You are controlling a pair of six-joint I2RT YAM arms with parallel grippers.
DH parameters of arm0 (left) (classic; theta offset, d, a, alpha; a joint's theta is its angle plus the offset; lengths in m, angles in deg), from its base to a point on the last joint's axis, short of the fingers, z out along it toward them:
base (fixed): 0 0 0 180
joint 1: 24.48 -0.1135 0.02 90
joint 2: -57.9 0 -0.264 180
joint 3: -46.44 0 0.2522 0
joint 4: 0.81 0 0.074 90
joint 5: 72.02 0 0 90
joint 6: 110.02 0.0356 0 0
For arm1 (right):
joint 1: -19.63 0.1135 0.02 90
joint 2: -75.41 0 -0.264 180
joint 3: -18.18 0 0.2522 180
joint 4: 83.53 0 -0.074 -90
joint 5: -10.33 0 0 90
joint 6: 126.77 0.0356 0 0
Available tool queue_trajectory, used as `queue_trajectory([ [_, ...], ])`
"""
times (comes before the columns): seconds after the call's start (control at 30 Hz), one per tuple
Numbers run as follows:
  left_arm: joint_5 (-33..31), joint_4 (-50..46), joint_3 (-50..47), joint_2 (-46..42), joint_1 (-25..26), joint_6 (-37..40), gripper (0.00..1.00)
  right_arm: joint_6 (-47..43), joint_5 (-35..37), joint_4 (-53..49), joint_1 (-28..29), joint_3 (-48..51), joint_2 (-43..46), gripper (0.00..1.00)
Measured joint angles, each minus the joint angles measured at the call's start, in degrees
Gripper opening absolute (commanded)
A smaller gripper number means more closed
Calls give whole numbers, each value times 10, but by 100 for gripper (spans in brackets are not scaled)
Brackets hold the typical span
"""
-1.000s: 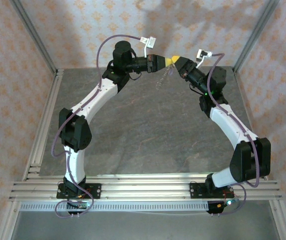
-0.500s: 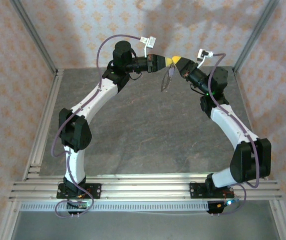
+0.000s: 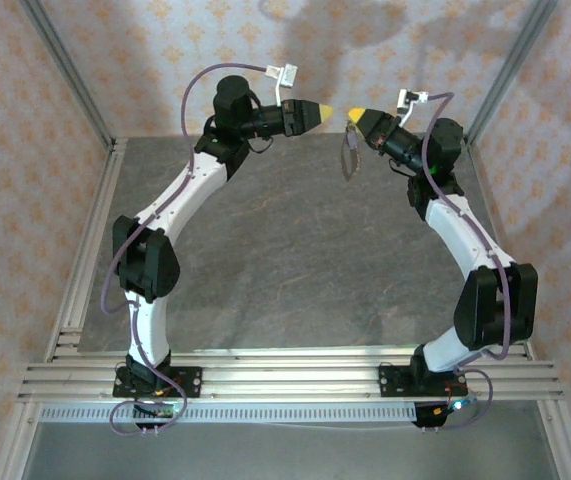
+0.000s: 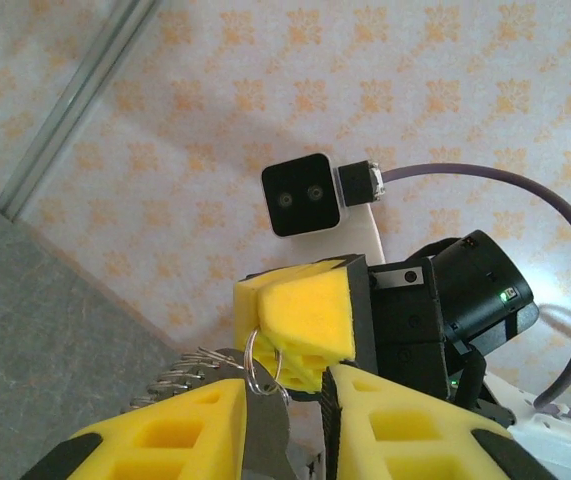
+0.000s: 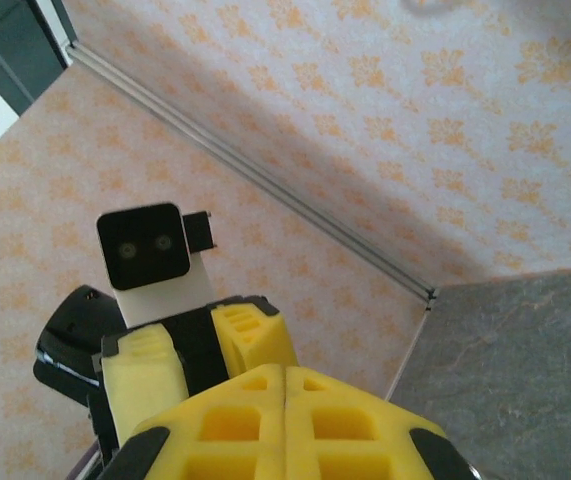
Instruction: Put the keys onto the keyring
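**Keyring hangs from the right claw, left claw open beside it**

The left gripper [image 3: 322, 109] sits near 12 o'clock over the far end of the table [image 3: 295, 270], nose pointing to 3 o'clock. Its yellow fingers [image 4: 165, 435] stand apart. A grey sliver shows in the gap in the left wrist view, but it looks to hang beyond them, not in their hold.

Just right of it and clear of it, the keyring [image 3: 350, 155] hangs in the air. Its long axis runs 12 to 6 in the top view, and its fringe [image 4: 178, 375] fans toward 9 o'clock in the left wrist view.

The right gripper [image 3: 357, 117], nose toward 9 o'clock, is pinched tight on the ring's top end. Held high like this, the ring likely hangs free and offers its loop to the facing claw. Which hanging piece is the key, I cannot tell.
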Motion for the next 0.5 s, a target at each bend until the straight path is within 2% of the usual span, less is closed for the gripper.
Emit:
queue_trajectory([
  [0.23, 14, -30, 31, 0, -3, 16, 33, -23, -45, -35, 0, -43, -14, 0],
  [0.5, 44, -64, 59, 0, -3, 36, 34, -38, -78, -60, 0, -64, -28, 0],
])
